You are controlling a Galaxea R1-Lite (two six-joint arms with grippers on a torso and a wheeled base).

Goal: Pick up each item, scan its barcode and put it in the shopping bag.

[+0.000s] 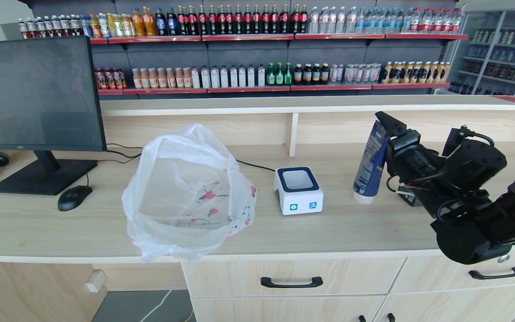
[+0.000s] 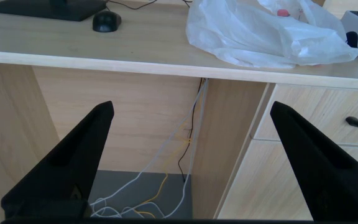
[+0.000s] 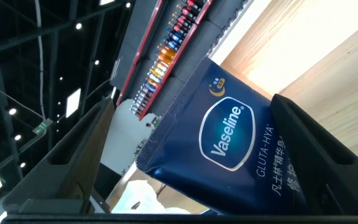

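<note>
Standing cap-down on the tabletop [image 1: 329,232], the lotion tube [image 1: 370,163] is bracketed by my spread right gripper [image 3: 192,102]; my left gripper [image 2: 192,106], likewise spread, hangs above tabletop height in front of the counter.

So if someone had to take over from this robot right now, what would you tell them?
Left gripper: fingers open, holding nothing, above tabletop height in front of the counter.
Right gripper: fingers open, one on each side of the blue tube, not closed on it.
The tube stands on its cap on the counter, right of the white scanner. The shopping bag sits open left of the scanner.
Done: apparently nothing yet.
Left: grip the tube, scan it, bag it.
</note>
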